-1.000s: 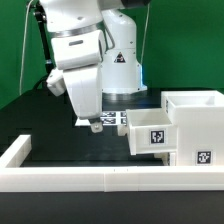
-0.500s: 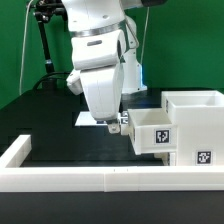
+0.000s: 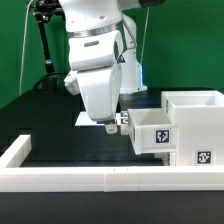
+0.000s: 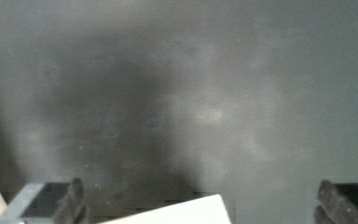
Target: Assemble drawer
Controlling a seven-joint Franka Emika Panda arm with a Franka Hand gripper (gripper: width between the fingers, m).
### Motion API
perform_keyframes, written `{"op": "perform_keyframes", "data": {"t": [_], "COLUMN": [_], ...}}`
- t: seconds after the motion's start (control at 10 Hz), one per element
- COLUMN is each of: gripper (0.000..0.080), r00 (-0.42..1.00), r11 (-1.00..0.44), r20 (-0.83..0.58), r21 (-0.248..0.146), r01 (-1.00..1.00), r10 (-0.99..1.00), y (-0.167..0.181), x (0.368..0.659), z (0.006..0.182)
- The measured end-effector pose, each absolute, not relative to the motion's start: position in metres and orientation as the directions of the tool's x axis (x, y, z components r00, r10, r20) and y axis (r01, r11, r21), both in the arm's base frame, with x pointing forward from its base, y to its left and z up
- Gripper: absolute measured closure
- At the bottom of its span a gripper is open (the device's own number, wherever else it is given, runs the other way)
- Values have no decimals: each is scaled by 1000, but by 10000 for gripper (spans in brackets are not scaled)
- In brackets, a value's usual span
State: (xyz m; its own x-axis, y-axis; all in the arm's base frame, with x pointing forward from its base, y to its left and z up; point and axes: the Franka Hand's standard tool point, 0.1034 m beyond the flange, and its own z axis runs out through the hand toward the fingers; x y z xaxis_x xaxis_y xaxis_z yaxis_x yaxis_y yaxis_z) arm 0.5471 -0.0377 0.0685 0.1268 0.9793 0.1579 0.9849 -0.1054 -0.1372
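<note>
The white, rounded-shell arm (image 3: pixel 95 60) has a grey band and white joints.

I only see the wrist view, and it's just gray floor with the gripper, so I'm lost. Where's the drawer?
Observer: The drawer shell stands at the exterior view's right, close beside the gripper.
Operator: Is a tray in it?
Observer: One tray sticks out of the shell toward the gripper.
Operator: What's in front?
Observer: A long low white rail runs along the near edge.
</note>
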Motion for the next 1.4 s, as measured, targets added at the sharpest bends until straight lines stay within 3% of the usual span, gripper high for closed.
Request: {"op": "perform_keyframes", "data": {"t": [0.6,1.0,1.4], "gripper": [151,151,151], "r00": [61,114,166], "r11": [-41,-93,-146], "r20": [144,141,132], "r21": [-138,-148,-149], "r01": [990,985,978], "r10": [988,984,977], "y": [-3,22,24], "x": [548,549,548], "z": [69,72,72]}}
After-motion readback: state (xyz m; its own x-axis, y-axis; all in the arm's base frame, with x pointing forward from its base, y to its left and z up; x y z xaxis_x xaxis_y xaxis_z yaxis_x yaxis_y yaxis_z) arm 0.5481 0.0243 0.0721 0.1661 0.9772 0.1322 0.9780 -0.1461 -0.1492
